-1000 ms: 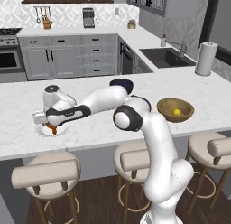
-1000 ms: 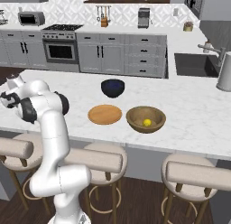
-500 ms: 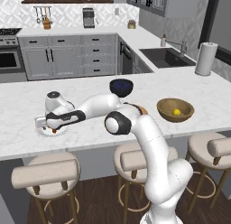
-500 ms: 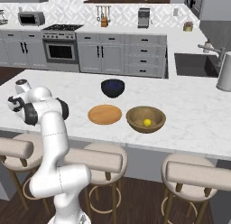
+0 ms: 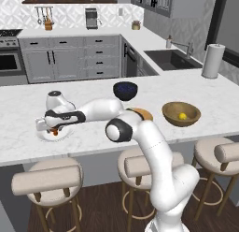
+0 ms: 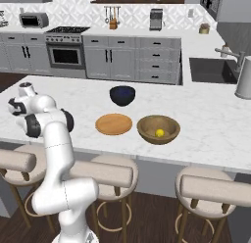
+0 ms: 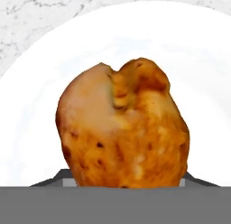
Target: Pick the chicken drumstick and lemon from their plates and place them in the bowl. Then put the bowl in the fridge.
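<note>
Where marble counter (image 5: 18,147) spans kitchen (grey cabinets (image 5: 65,62)), white plate (image 5: 46,134) rests.

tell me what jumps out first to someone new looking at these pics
The white arm stretched far to its left over the marble counter, its tool low over the white plate. In the hand view the chicken drumstick looms between the fingertips, above the plate. The lemon already sits in the wooden bowl, beside the empty wooden plate.

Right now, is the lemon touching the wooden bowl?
Touching. In the right base view the lemon lies on the inside bottom of the wooden bowl, with no gap under it. The left base view shows it the same way.
</note>
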